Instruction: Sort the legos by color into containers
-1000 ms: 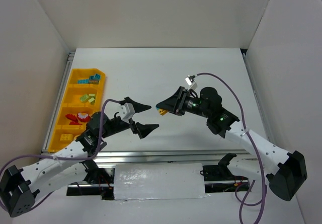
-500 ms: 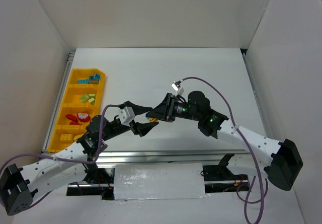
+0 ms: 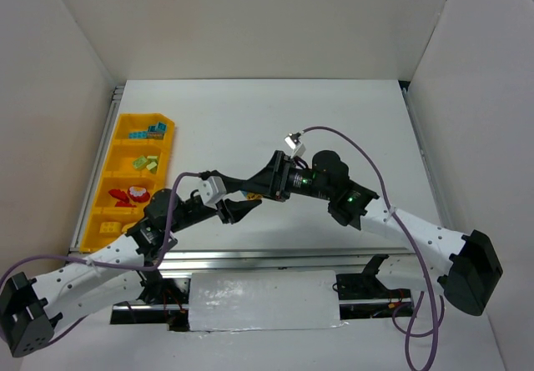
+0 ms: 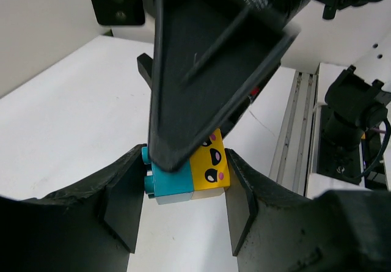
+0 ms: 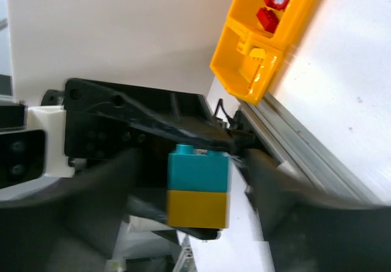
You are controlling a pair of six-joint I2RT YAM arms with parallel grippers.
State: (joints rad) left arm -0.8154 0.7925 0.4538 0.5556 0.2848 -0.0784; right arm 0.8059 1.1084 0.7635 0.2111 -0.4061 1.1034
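A two-brick clump of legos, teal and yellow with a printed face (image 4: 186,174), hangs in the air over mid-table. My left gripper (image 4: 183,189) is shut on it: one pad presses the teal studs, the other the yellow end. My right gripper (image 5: 198,192) stands open around the same clump (image 5: 197,189), with a gap on each side. One right finger (image 4: 208,70) covers the clump's top in the left wrist view. From above, both grippers (image 3: 244,196) meet tip to tip. The yellow tray of containers (image 3: 125,119) lies at the far left.
The tray holds teal bricks (image 3: 153,127), pale green ones (image 3: 146,162), red ones (image 3: 129,194) and a yellow one (image 3: 108,227), each in its own compartment. An aluminium rail (image 3: 267,258) runs along the near edge. White walls stand on three sides.
The right arm carried the clump leftward into the left gripper's wide jaws. The left jaws closed onto it, and the right jaws have spread apart.
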